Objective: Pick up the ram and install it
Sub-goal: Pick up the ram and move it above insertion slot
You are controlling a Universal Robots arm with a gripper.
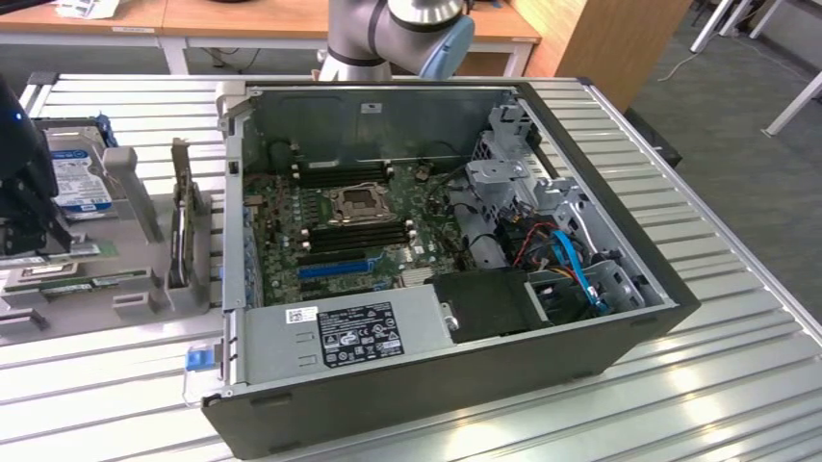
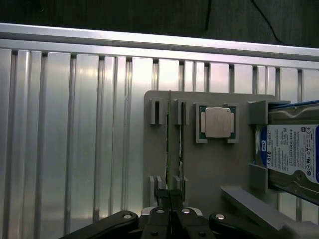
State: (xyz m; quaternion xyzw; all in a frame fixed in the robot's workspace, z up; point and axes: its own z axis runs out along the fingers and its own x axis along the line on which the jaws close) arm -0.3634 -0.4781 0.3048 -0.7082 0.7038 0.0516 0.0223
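The ram (image 2: 169, 144) is a thin green stick held on edge in my gripper above the grey parts holder (image 2: 209, 169). My gripper (image 2: 169, 199) is over the holder with its black fingers shut. The fingertips meet right in line with the ram's edge at its near end. They pinch the stick. In the exterior view the arm's dark wrist end (image 1: 19, 173) hangs over the holder (image 1: 141, 241) at the far left. The open computer case (image 1: 424, 395) holds the motherboard with black memory slots (image 1: 353, 231).
A bare processor chip (image 2: 218, 122) and a blue-labelled hard drive (image 2: 294, 154) sit in the holder. An expansion card (image 1: 187, 231) stands upright on the holder by the case wall. The ribbed metal table (image 2: 75, 149) extends around the holder.
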